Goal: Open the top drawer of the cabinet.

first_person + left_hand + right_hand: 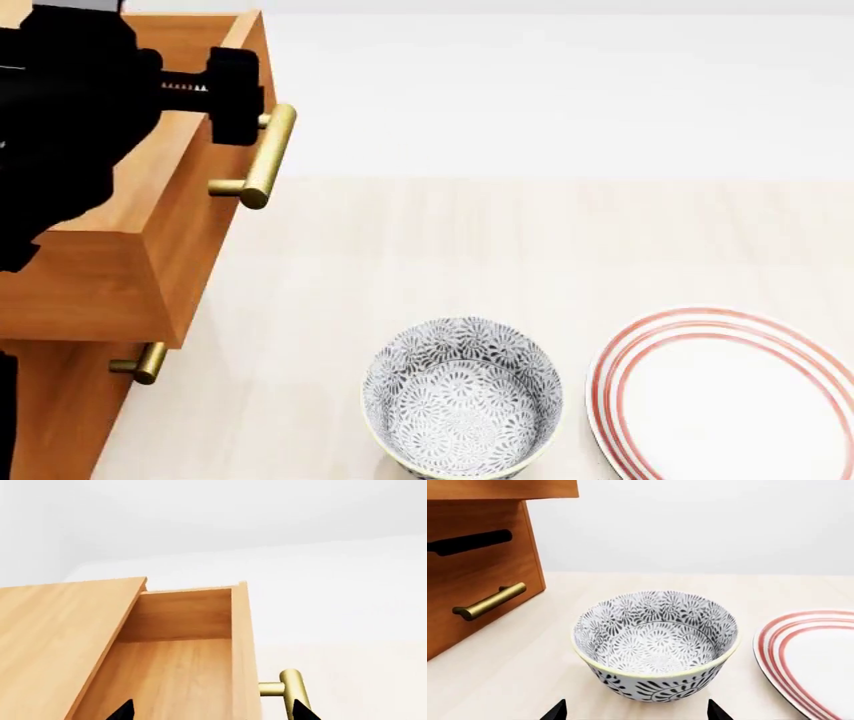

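The top drawer (147, 230) of the cabinet (54, 410) stands pulled out at the left of the head view, its plain wood interior (167, 675) exposed. The left pincer (238, 97) sits at the brass handle (267, 155); its tips stand apart, 1 over the drawer interior and 1 outside the handle, with the drawer front between them. A lower handle (140, 363) shows beneath. On the counter (534, 240), the right pincer (635, 711) hangs spread near a patterned bowl (657, 642), beside a red-ringed plate (734, 395).
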Motion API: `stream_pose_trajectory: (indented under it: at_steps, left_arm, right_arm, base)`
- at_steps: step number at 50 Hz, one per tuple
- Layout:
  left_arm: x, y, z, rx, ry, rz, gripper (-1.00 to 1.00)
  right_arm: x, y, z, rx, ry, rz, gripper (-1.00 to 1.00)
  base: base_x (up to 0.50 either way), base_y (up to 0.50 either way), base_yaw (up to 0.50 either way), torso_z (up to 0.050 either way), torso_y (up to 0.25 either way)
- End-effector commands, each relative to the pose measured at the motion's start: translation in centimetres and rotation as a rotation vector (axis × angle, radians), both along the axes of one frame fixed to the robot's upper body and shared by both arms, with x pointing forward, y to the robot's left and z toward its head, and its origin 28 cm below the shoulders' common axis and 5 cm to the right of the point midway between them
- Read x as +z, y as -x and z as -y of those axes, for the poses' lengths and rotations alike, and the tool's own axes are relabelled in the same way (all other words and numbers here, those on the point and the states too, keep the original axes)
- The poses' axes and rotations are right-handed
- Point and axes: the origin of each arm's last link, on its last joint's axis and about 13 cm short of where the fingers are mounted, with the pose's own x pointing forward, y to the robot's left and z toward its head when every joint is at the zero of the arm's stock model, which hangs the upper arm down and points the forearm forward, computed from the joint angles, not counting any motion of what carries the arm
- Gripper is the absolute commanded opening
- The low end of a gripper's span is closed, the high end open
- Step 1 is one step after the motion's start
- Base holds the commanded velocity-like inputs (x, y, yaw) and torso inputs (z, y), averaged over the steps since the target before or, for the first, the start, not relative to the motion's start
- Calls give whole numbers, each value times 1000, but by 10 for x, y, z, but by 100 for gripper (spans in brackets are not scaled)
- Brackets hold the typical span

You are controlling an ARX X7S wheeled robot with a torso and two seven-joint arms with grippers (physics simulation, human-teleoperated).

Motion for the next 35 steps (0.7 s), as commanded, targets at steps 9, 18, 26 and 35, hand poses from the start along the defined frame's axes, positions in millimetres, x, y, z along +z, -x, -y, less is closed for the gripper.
stream_pose_trajectory:
  at_steps: [9,18,26,35]
  left_arm:
    - [1,0,5,-17,159,-77,100]
    - [1,-2,6,-11,243,-112,100]
    - [2,-5,5,3,309,-140,100]
    - [3,-7,4,20,384,-169,100]
  right_arm:
    - [0,-2,-2,11,-12,9,100]
    - [0,-1,-2,16,-11,7,100]
    - [-1,-1,-2,21,-11,2,100]
    - [-2,-1,-2,25,-12,-1,100]
  base:
    - [0,0,0,0,0]
    - [0,0,0,0,0]
    - [0,0,0,0,0]
    - [0,0,0,0,0]
